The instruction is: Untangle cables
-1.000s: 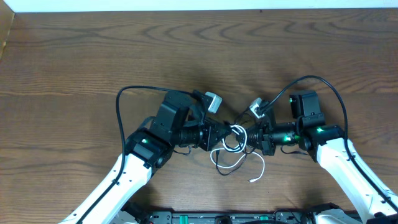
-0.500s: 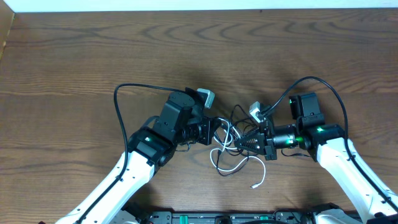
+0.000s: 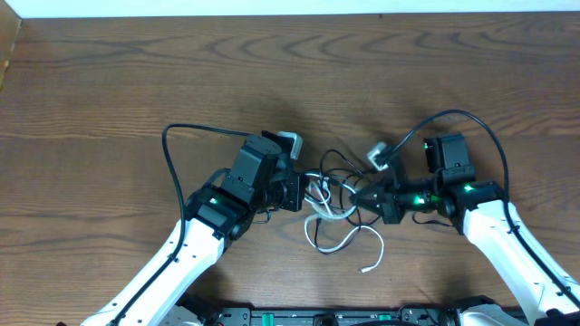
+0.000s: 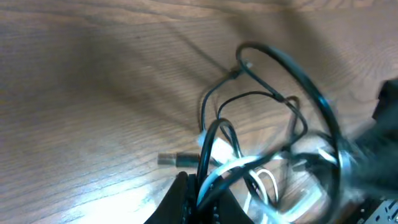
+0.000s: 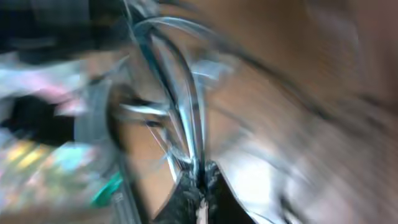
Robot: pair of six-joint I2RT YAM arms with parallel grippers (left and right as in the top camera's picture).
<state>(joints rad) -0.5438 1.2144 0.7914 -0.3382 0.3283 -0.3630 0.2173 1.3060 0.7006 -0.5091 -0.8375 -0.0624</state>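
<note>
Wood-grain table filled my view, a white wall strip along its far edge. Near its middle, left gripper and right gripper were both clamped tight on the tangled cables between them.

Table: dark brown wood with wavy grain, seen from above and filling nearly the whole view.
Far edge: bordered by a white strip.
Upper left corner: a paler wooden edge is glimpsed.
Light: a soft glare is thrown across the tabletop.
</note>
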